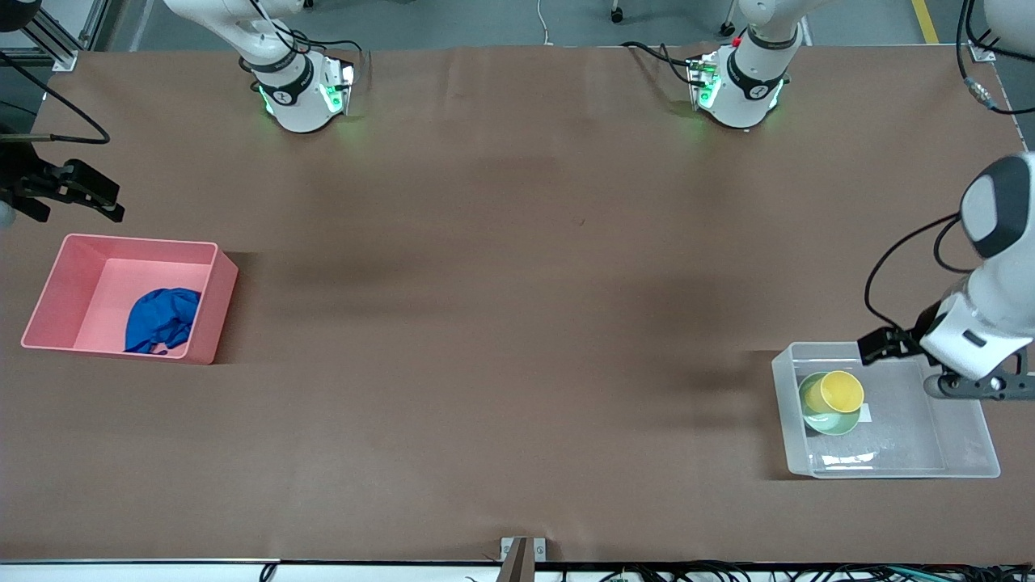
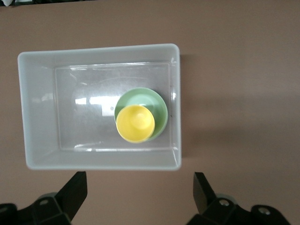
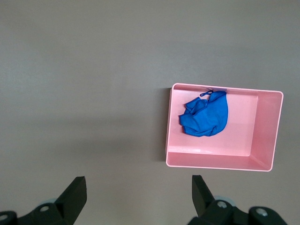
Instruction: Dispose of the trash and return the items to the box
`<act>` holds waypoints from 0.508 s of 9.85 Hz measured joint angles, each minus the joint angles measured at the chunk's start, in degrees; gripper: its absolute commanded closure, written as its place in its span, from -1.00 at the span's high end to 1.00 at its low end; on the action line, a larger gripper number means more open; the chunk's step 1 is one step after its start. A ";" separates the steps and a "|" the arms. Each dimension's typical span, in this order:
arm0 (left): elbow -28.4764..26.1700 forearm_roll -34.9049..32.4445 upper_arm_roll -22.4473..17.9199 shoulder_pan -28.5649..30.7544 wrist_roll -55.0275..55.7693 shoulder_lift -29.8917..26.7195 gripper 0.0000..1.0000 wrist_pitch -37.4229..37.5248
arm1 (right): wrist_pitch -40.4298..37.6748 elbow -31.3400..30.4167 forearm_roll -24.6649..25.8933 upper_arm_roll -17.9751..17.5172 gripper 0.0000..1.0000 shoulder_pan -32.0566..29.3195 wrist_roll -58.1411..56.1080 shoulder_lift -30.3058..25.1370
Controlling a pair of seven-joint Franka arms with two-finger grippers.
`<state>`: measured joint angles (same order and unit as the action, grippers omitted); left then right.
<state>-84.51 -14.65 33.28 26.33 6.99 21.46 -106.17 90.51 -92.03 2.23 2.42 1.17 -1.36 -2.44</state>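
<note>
The blue trash wad [image 1: 162,319] lies inside the pink bin [image 1: 217,311] at the right arm's end of the table, as the right wrist view shows for both wad [image 3: 205,117] and bin [image 3: 266,131]. The yellow cup [image 1: 841,392] sits in the mint-green bowl [image 1: 833,422] inside the clear box [image 1: 889,471]. The left wrist view shows the cup [image 2: 135,123], the bowl [image 2: 158,105] and the box [image 2: 37,117]. My left gripper [image 1: 962,380] [image 2: 140,180] hangs open and empty over the box's edge. My right gripper [image 1: 81,194] [image 3: 138,183] is open and empty above the table beside the pink bin.
The brown table [image 1: 517,323] stretches bare between the two containers. Both arm bases stand along the edge farthest from the front camera. A small bracket [image 1: 523,550] sits at the table's nearest edge.
</note>
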 measured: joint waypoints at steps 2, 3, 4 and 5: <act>3.06 3.60 0.15 0.06 -0.11 -4.68 1.00 8.25 | 0.01 0.54 0.00 0.03 0.98 0.01 0.00 0.46; 3.72 4.06 0.35 0.05 -0.19 -7.08 1.00 10.04 | 0.01 0.92 0.00 0.02 0.98 0.01 0.00 0.79; 3.81 4.79 0.78 -0.09 -0.20 -9.31 1.00 11.25 | 0.00 1.07 -0.01 -0.01 0.98 0.03 0.00 1.05; 3.78 5.49 0.65 -0.88 -0.25 -11.20 1.00 12.10 | -0.05 1.08 -0.01 -0.03 0.98 0.04 -0.01 1.28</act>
<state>-80.73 -9.16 33.93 25.45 6.73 10.26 -94.06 90.46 -90.95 2.23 2.39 1.21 -1.37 -1.15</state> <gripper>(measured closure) 0.000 0.009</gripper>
